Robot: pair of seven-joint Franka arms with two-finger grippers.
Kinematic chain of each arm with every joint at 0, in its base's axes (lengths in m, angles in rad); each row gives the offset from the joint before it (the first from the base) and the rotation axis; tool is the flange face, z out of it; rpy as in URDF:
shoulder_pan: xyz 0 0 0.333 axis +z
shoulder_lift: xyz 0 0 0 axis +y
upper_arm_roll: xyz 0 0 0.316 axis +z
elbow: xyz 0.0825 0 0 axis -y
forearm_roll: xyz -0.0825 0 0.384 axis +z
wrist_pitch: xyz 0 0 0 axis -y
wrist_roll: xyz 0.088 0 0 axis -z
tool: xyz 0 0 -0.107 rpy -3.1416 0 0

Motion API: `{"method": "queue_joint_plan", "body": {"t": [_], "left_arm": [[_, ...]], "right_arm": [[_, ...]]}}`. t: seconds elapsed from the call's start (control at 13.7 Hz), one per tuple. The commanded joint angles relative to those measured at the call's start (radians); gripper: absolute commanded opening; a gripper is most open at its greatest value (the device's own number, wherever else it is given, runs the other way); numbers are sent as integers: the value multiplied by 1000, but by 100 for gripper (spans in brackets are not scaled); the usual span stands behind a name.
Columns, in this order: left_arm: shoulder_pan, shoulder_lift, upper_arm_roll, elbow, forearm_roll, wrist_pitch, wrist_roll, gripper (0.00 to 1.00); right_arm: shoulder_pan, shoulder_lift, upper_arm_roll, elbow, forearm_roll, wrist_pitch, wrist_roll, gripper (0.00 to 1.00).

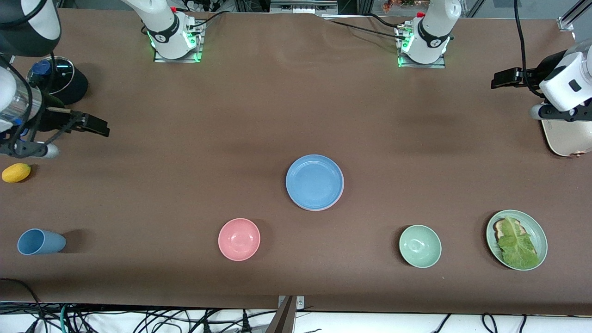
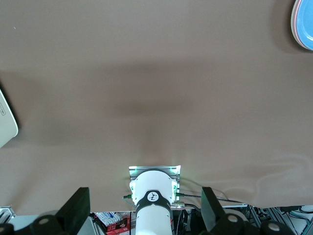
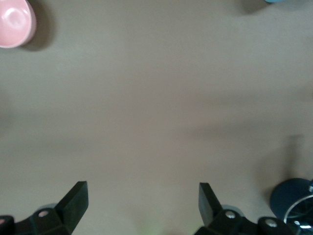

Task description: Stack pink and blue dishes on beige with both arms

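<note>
1. Mid-table sits the blue plate, a pink rim beneath it, seemingly stacked.
2. Left gripper waits, fingers wide, over bare table at its arm's end.
3. Right gripper likewise hangs wide, empty, near the lemon.

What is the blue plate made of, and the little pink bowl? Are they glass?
Probably not glass. The blue plate looks like matte plastic or melamine: solid colour, soft dull sheen, nothing showing through. A pinkish edge peeks out beneath it, so it seems stacked. The pink bowl looks alike, slightly glossier, with small light spots inside. Glazed ceramic can't be ruled out.
</note>
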State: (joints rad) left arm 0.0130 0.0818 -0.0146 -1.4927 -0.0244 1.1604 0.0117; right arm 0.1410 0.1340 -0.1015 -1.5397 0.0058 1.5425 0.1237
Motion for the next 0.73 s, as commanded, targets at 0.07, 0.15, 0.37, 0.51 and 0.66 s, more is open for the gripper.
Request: {"method": "queue_joint_plan", "body": {"t": [0.07,0.15,0.37,0.51,0.66], "left_arm": [[1,-11,-1,-8,9,4,-2,100],[1,-11,-1,-6,9,4,-2,100],[1,-11,-1,-6,9,4,-2,100],[1,-11,-1,-6,9,5,-2,100],[2,-11,-1,-6,9,5,-2,100]], "right_arm": [[-113,-155,114,-204,-32,104,5,100],[-126,-152,108,-200,-21,97,-5,100],[-120,-155,54,-185,42,74,-12,100],[-112,-154,43,-177,36,74,-15,100],[-112,-155,43,-177,34,76,-15,100]]}}
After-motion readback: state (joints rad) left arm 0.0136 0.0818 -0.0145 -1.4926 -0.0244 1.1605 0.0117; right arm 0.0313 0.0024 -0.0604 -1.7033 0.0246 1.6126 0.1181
